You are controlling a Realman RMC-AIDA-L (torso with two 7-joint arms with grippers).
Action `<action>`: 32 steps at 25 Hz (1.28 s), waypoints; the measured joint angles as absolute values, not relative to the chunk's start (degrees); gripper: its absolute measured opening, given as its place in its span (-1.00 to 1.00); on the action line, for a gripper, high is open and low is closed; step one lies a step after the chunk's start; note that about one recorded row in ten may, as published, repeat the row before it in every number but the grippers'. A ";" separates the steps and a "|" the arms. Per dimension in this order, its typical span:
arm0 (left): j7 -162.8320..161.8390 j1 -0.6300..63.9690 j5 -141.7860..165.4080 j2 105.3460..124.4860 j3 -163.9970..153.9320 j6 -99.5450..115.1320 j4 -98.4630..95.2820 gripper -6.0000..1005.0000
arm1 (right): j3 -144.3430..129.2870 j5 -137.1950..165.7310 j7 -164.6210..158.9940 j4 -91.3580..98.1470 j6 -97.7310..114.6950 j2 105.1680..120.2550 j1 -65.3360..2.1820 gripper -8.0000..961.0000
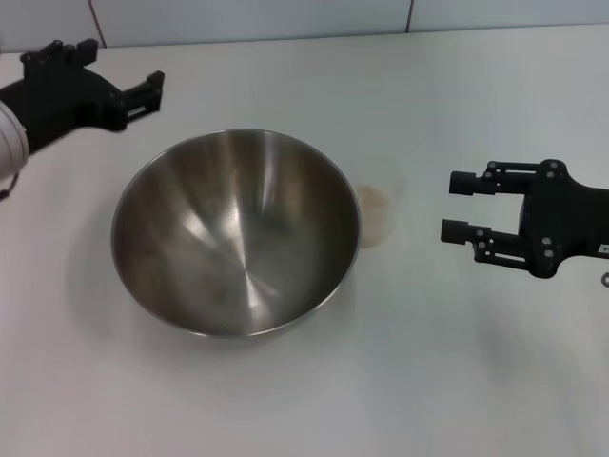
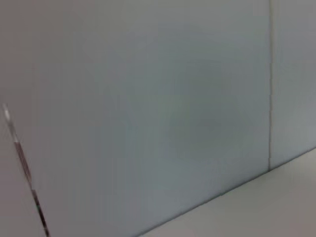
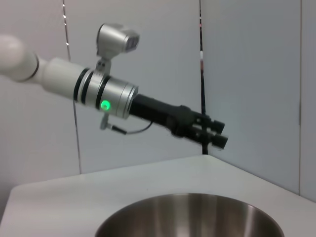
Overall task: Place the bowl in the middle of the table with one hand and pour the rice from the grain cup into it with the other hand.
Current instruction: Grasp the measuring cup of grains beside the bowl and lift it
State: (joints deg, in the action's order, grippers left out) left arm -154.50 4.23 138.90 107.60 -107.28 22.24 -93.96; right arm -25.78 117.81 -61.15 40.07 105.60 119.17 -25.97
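The steel bowl [image 1: 236,231] stands upright and empty on the white table [image 1: 428,381], a little left of centre. The clear grain cup [image 1: 383,202] stands right beside the bowl's right rim, with a little rice [image 1: 373,198] showing in it. My right gripper [image 1: 455,206] hovers open to the right of the cup, its fingers pointing at it with a gap between. My left gripper [image 1: 150,93] is raised at the far left, clear of the bowl, its fingers wide apart and holding nothing. In the right wrist view the bowl's rim [image 3: 187,200] shows, with the left gripper [image 3: 217,134] beyond it.
A pale panelled wall [image 1: 285,19] runs along the table's far edge. The left wrist view holds only that wall [image 2: 148,108] and a strip of tabletop [image 2: 276,202]. White tabletop lies in front of the bowl and to the right.
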 joint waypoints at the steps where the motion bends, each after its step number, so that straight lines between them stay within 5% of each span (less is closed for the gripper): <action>1: -154.50 4.23 138.90 107.60 -107.28 22.24 -93.96 0.61 | -25.78 117.81 -61.15 40.07 105.60 119.17 -25.97 0.15; 2: -154.50 4.23 138.90 107.60 -107.28 22.24 -93.96 0.61 | -25.90 117.80 -61.13 40.00 105.31 119.17 -26.04 0.15; 3: -144.18 7.01 129.24 112.87 -95.02 35.04 -93.09 0.61 | -25.96 117.80 -61.09 39.84 105.12 119.18 -26.17 0.15; 4: -144.18 7.01 129.24 112.87 -95.02 35.04 -93.09 0.61 | -25.97 117.79 -61.03 39.66 104.99 119.17 -26.27 0.15; 6: -126.25 11.00 113.09 117.74 -80.63 53.32 -89.13 0.61 | -26.00 117.77 -60.95 39.38 104.76 119.14 -26.46 0.15; 7: -119.27 12.25 105.01 118.25 -75.52 59.21 -85.29 0.61 | -26.01 117.77 -60.93 39.33 104.65 119.12 -26.49 0.15; 14: -104.23 13.72 88.17 117.34 -65.96 76.27 -73.95 0.61 | -25.91 117.76 -61.09 39.47 104.64 119.08 -26.14 0.15; 32: -104.12 15.50 112.01 115.65 -54.96 92.02 -73.38 0.61 | -25.48 117.54 -66.95 41.00 100.37 119.29 -23.74 0.15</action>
